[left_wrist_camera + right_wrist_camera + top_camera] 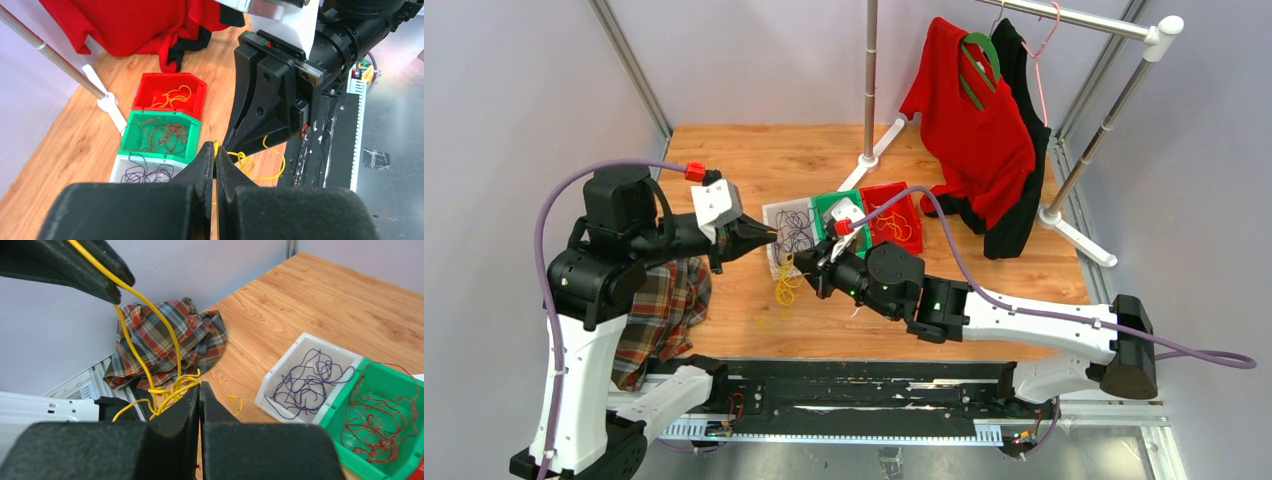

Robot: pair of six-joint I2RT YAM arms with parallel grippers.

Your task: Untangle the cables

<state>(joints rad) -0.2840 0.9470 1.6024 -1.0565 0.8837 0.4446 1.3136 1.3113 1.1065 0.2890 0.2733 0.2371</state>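
Right gripper (199, 388) fingers pressed together; I see yellow cables (161, 390) bunched at its tip, hold unclear. Left gripper (119, 289), up-left of it, pinches one yellow cable.

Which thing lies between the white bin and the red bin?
The green bin, holding red-brown cables, sits between the white bin and the red bin; the left wrist view shows it.
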